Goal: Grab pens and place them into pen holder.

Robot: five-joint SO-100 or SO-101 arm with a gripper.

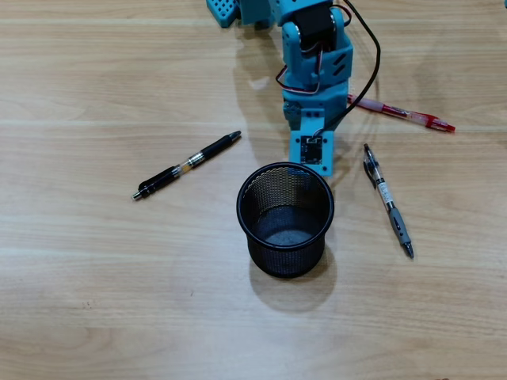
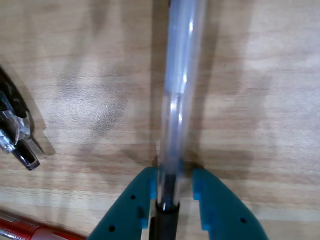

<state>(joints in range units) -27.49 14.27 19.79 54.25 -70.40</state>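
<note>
In the wrist view a clear-barrelled pen with a dark grip runs up the picture from between my teal gripper. It rests against the left finger, and a narrow gap shows on the right side. In the overhead view the arm covers this pen. There my gripper points down just behind the black mesh pen holder. A black pen with a yellow band lies left of the holder. A grey-and-clear pen lies to its right. Beyond that is a red-and-clear pen.
The wrist view also shows a dark pen tip at the left edge and the red pen at the bottom left corner. The arm's base and a black cable sit at the top of the wooden table.
</note>
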